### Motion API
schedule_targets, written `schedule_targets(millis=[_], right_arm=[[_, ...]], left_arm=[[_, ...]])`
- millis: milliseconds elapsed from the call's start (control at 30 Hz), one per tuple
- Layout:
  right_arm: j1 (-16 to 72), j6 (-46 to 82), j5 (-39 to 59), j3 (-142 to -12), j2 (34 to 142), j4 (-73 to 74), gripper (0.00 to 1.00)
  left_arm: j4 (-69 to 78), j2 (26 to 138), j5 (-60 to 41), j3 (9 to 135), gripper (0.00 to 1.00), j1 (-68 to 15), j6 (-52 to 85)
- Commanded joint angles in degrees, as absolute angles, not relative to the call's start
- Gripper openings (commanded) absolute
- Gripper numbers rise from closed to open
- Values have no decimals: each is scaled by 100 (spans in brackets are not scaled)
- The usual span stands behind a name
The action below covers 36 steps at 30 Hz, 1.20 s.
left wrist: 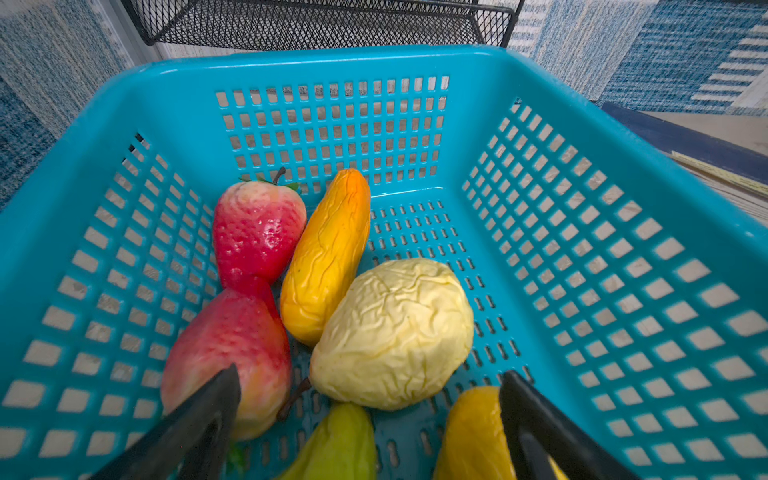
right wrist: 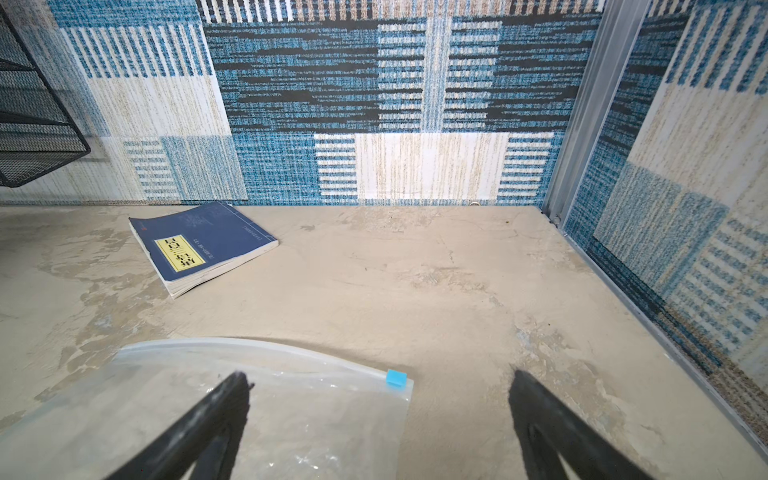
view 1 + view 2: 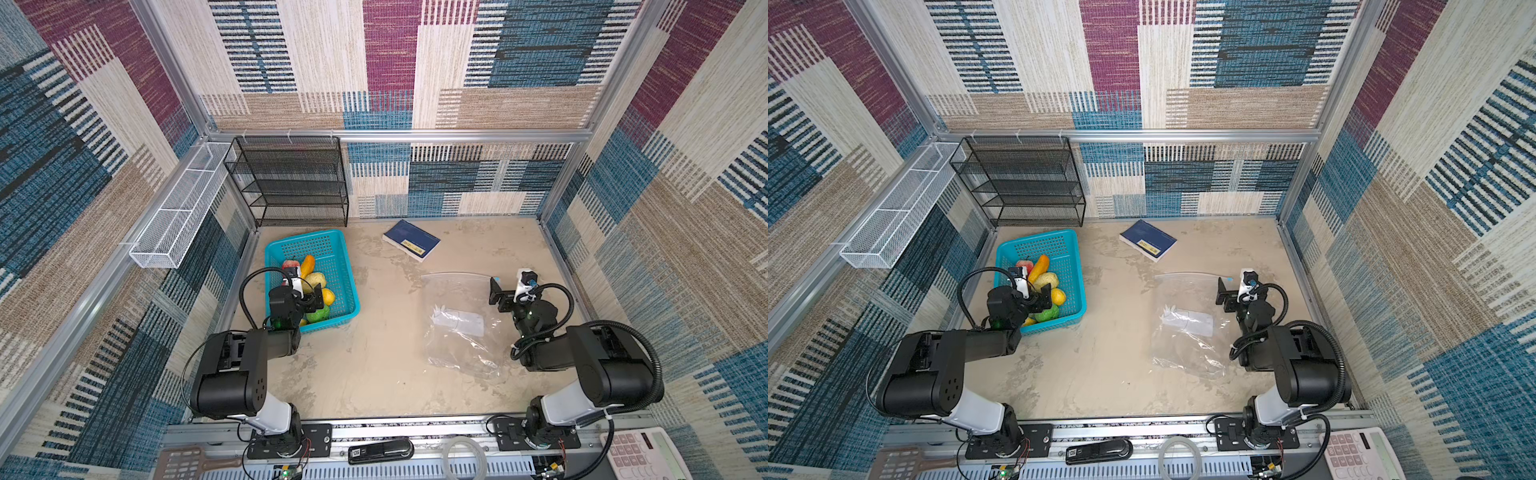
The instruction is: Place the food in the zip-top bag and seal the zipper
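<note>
Toy food (image 3: 314,279) lies in one teal perforated basket (image 3: 337,268) at the left of the table (image 3: 374,365) in both top views, in front of one black mesh rack (image 3: 291,183). The left wrist view shows six pieces: two red strawberries (image 1: 257,232), one orange-yellow elongated piece (image 1: 328,257), one pale wrinkled pear (image 1: 395,332), one green piece (image 1: 336,444) and one yellow piece (image 1: 469,432), the last two cut by the frame edge. The left gripper (image 1: 372,376) hangs inside the basket with its jaws spread wide and nothing between them gripped. One finger stands in front of the nearer strawberry, the other in front of the yellow piece, and the pear lies between them; whether either finger touches a fruit cannot be told. Toward the middle, near the back wall, lies one dark blue book (image 3: 411,240) with a yellow label. Right of it one clear zip-top bag (image 3: 457,332) with a white label patch lies flat on the table, well apart from the basket. Its zipper (image 2: 291,351) runs along the far edge, with one light-blue slider (image 2: 395,378) at the end nearest the right arm. The right gripper (image 2: 380,377) is likewise spread wide and holds nothing. One finger is over the bag's corner and the other over bare table, with the slider between them; contact with the bag cannot be told.
</note>
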<state>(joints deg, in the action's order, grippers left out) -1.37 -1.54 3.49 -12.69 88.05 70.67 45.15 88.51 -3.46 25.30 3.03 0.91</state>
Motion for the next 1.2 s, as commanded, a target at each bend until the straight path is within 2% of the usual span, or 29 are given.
schedule_targets(millis=[0, 233, 300, 467, 600, 767, 933, 1067, 1167], right_arm=[[-139, -134, 416, -1301, 8797, 7189, 99], [-134, -148, 416, -1287, 8732, 7184, 99], [-133, -117, 343, -1500, 8509, 6592, 99], [-133, 333, -109, -2484, 8002, 4336, 100], [-132, 816, 35, -2968, 7702, 3037, 98], [-132, 1324, 235, -3542, 7480, 1583, 98], [-138, 1623, 555, -3830, 7415, 483, 99], [-154, 1853, 562, -3610, 7165, 405, 99], [-245, 1881, 903, -3593, 7261, 346, 99]], left_arm=[[4513, 8846, -360, 2549, 99, 290, -11], [4830, 8745, -527, 2340, 99, 297, -61], [4836, 8543, -455, 2253, 99, 290, -29], [3814, 7928, -333, 2561, 99, 299, -1], [2946, 7529, -146, 2896, 99, 299, 102], [1233, 7039, 213, 3887, 99, 299, 798], [64, 6878, -497, 4753, 99, 297, 1701], [27, 7016, -1191, 4817, 99, 181, 2521], [28, 7183, -1271, 4804, 99, -256, 2799]])
